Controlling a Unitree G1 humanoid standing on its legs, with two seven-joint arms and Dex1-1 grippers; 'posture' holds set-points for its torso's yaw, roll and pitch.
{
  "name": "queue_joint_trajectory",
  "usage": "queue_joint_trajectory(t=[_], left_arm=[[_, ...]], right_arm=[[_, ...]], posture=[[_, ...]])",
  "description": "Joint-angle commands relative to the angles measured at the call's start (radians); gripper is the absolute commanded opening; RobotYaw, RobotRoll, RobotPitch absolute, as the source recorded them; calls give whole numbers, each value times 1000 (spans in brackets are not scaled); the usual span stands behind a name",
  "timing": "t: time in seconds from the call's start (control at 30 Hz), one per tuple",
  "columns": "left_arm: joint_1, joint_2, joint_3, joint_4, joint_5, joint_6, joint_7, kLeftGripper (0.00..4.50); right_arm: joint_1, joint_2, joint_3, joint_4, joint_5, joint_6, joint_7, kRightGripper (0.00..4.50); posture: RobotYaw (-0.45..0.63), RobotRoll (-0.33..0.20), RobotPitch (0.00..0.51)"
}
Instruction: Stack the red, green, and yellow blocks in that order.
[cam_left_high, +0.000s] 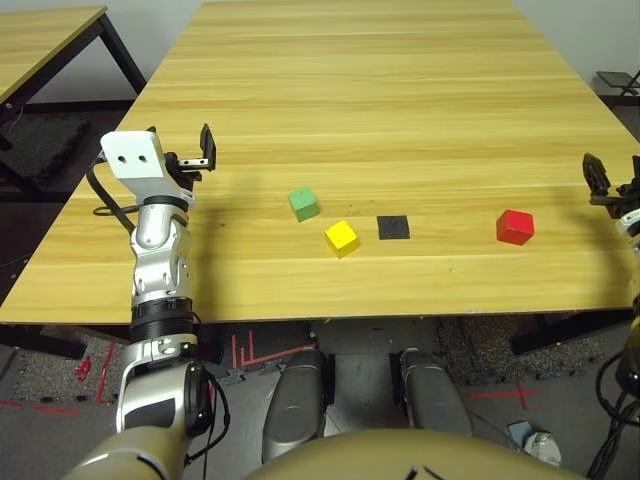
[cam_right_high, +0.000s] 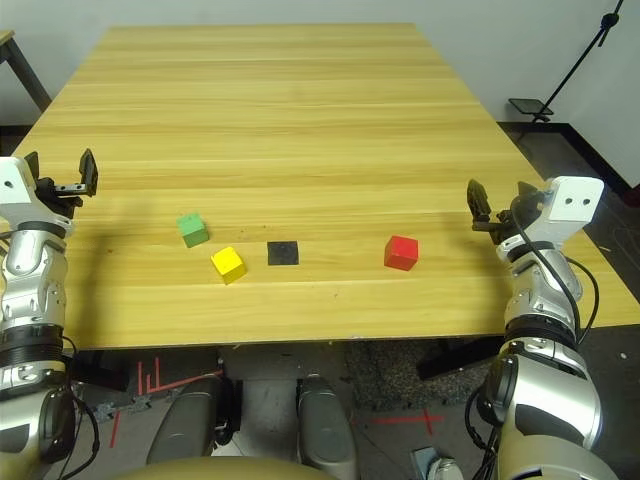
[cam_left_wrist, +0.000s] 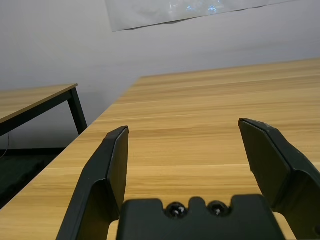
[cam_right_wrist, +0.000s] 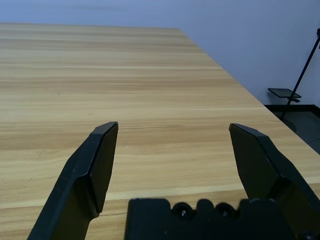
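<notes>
Three cubes lie on the wooden table (cam_left_high: 400, 90) toward its near edge. The green block (cam_left_high: 304, 204) is on the left, with the yellow block (cam_left_high: 342, 238) just beside it and nearer to me. Far off to the right sits the red block (cam_left_high: 515, 227). My left gripper (cam_right_high: 60, 175) hovers open and empty above the table's left edge, well left of the green block. My right gripper (cam_right_high: 498, 198) is open and empty above the right edge, to the right of the red block. Each wrist view shows bare tabletop between spread fingers (cam_left_wrist: 107, 170) (cam_right_wrist: 95, 160).
A flat black square patch (cam_left_high: 393, 227) lies between the yellow and red blocks. A second wooden table (cam_left_high: 40, 40) stands beyond the left edge. A black stand (cam_right_high: 530, 105) is on the floor to the right. The far half of the table is bare wood.
</notes>
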Motion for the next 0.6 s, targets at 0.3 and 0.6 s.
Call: queue_joint_trajectory(t=[0.3,0.6], left_arm=[[-16,19,-3,-189,-170,190,-109,4470],[24,252,-194,-429,-312,497,-556,4470]], right_arm=[[-70,-61,73,-58,-23,133,193,4500],[7,-143,332,-408,-32,423,763,4500]], posture=[[8,-103,104],[82,-134,88]])
